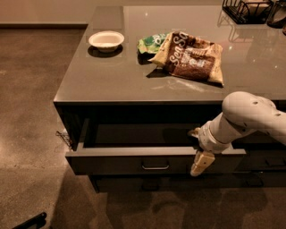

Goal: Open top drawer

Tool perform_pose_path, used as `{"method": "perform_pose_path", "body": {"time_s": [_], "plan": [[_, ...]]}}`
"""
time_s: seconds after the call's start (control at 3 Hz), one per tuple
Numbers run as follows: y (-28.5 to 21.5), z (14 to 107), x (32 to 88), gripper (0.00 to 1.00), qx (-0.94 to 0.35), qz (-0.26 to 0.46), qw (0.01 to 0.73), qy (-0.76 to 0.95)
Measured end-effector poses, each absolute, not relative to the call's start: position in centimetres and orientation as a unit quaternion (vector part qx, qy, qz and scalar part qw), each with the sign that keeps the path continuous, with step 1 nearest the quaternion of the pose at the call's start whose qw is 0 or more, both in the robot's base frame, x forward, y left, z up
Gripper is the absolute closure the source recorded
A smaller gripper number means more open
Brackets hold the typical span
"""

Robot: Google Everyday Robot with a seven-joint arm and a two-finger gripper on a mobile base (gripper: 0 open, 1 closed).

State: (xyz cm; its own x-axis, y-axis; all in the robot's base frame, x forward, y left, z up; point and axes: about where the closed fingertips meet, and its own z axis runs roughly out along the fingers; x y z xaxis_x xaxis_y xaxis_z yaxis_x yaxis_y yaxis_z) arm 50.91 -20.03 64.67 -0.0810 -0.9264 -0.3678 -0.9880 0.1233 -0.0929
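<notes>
The top drawer (134,163) of the dark counter's stack stands pulled out a short way, its grey inside (134,136) showing. Its flat front has a small centre pull (155,167). My gripper (198,152) is at the drawer front's top edge, right of the pull, reaching in from the right on a white arm (243,118). One cream part of it hangs down over the front face. A slimmer dark drawer front (152,183) below it is closed.
On the countertop (111,76) lie a white bowl (106,40), a brown snack bag (190,56) and a green bag (152,42). A black wire rack (248,10) stands at the back right. Brown floor (31,112) lies to the left and in front.
</notes>
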Motion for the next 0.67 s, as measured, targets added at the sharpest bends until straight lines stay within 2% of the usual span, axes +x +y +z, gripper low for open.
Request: {"method": "perform_pose_path", "body": {"time_s": [0.67], "plan": [[-19.64, 64.35, 50.19, 0.0, -0.661, 0.084, 0.146, 0.731]]}}
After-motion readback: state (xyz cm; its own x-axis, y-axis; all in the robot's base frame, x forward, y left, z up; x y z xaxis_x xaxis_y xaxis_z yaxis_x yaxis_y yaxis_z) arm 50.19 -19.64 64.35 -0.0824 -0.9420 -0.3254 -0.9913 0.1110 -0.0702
